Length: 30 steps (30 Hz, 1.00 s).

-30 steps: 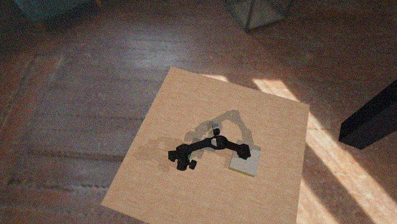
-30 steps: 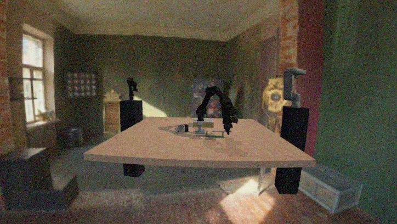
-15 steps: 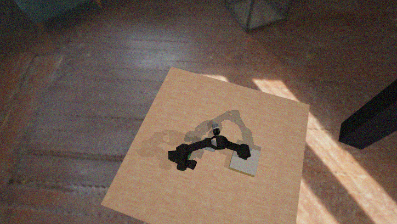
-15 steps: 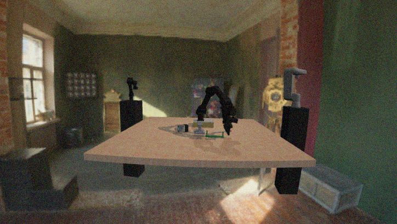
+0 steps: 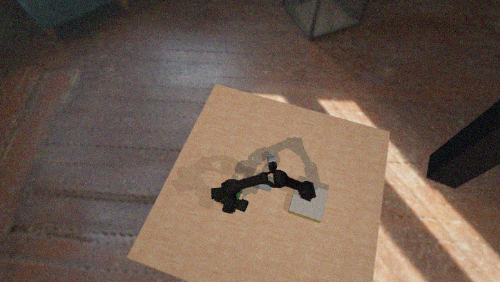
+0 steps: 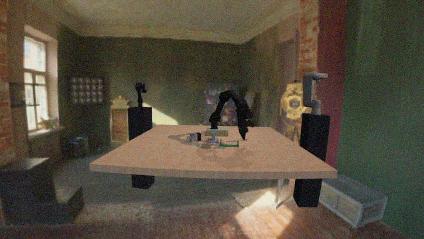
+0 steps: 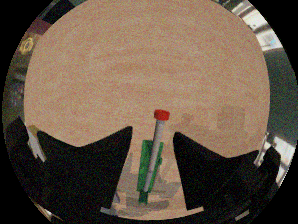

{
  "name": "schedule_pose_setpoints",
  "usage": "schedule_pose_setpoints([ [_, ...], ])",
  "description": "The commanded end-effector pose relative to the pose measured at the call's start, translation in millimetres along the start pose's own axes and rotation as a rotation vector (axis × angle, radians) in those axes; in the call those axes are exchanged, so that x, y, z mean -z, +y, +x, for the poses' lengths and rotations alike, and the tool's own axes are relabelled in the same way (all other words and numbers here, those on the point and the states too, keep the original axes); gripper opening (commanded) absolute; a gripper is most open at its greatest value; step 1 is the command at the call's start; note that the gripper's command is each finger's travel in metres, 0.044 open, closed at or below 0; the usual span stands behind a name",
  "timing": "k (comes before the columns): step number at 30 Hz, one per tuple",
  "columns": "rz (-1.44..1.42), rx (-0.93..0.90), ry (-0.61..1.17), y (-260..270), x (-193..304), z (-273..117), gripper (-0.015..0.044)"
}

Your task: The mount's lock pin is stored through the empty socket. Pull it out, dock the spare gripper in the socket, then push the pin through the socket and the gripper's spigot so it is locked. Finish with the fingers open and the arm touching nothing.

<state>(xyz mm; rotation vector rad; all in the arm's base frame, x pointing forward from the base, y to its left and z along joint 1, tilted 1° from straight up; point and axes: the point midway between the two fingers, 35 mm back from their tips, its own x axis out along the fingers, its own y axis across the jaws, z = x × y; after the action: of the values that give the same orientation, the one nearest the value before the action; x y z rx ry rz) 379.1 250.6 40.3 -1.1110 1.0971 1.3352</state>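
Observation:
My gripper [image 6: 245, 139] [image 7: 153, 133] is partly open. Its fingers stand apart on either side of the lock pin, with a gap on both sides in the wrist view. The pin, a thin grey shaft [image 7: 156, 137] with a red head, lies along the top of a green cradle [image 6: 229, 145] [image 7: 145, 162]. Its head sticks out past the cradle end, near the fingertips. The pale grey mount [image 6: 212, 140] stands beside the cradle, with no pin visible through it. The spare gripper [image 5: 272, 164] [image 6: 194, 136], grey and black, lies on the table on the mount's other side.
The arm's base sits on a pale block with yellow sides [image 5: 310, 207] [image 6: 222, 133], behind the mount in the exterior view. The wooden table [image 5: 244, 115] [image 6: 177, 160] carries everything. Black pedestals [image 6: 140, 121] [image 6: 314, 136] stand beyond its edges.

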Motion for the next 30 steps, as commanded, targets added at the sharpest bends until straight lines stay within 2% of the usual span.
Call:
schedule_pose_setpoints([
  [1, 0.0, 0.001, 0.0, 0.5, -1.7, -10.6, 0.02],
  [14, 0.002, -0.012, 0.006, 3.8, -5.8, -44.2, 0.02],
  [19, 0.002, -0.013, 0.007, 3.5, -4.5, -36.5, 0.0331],
  [21, 0.0, -0.004, 0.008, 2.2, 2.3, -45.2, 0.0279],
  [25, -0.011, 0.043, 0.022, 0.5, 42.0, -93.9, 0.018],
  [30, -0.012, 0.05, 0.025, 1.1, 49.0, -102.1, 0.018],
])
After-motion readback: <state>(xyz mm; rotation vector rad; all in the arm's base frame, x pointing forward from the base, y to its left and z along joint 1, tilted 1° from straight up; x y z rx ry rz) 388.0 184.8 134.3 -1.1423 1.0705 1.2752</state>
